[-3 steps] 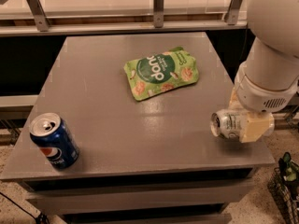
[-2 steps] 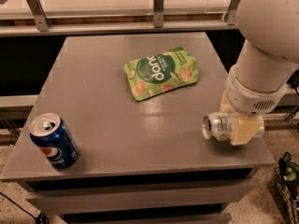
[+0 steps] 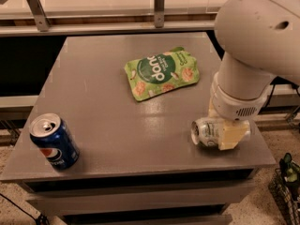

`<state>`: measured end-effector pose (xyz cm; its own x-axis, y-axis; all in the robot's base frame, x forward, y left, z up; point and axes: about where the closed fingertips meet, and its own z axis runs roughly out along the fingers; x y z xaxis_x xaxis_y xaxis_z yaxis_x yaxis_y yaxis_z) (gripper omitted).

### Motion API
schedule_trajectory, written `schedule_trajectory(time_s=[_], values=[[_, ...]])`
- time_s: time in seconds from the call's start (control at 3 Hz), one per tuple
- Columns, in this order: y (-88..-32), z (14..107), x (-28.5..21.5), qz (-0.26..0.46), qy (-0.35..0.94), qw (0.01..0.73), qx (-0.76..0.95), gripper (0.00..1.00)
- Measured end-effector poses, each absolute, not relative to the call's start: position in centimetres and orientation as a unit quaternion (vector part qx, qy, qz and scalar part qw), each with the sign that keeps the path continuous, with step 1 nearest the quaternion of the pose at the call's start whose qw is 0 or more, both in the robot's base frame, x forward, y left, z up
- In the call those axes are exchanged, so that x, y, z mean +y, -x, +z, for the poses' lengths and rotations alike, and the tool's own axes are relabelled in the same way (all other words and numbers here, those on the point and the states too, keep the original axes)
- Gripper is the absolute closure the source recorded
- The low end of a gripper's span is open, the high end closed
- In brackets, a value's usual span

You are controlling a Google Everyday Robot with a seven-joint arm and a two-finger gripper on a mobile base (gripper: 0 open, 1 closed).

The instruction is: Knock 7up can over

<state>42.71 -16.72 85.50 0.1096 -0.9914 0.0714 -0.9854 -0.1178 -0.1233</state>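
Note:
The 7up can (image 3: 204, 132), silver-white with green markings, lies on its side near the table's right front corner, its top facing left. My gripper (image 3: 224, 134) reaches down from the large white arm and sits around the can's right part. One cream finger (image 3: 234, 135) shows in front of the can, and the other is hidden behind it. The can rests low at the grey tabletop (image 3: 117, 125).
A blue Pepsi can (image 3: 54, 141) stands upright at the table's front left corner. A flat green snack pouch (image 3: 161, 72) lies at the middle back. The table's right edge is close to the gripper. A railing runs behind the table.
The gripper and the 7up can have moved together to the left, away from the table's right edge. The can has stayed on its side. The Pepsi can and pouch have not moved.

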Motion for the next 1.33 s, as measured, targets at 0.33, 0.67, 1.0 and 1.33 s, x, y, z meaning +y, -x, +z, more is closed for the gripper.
schedule_trajectory(time_s=[0.33,0.67,1.0,1.33], values=[[-42.74,85.45,-15.38,-0.077,0.748,0.02,0.659,0.58],[-42.71,85.31,-14.79,-0.075,0.748,0.011,0.66,0.35],[-42.73,85.33,-14.76,-0.075,0.748,0.012,0.659,0.12],[-42.76,85.35,-14.73,-0.076,0.748,0.013,0.659,0.0]])
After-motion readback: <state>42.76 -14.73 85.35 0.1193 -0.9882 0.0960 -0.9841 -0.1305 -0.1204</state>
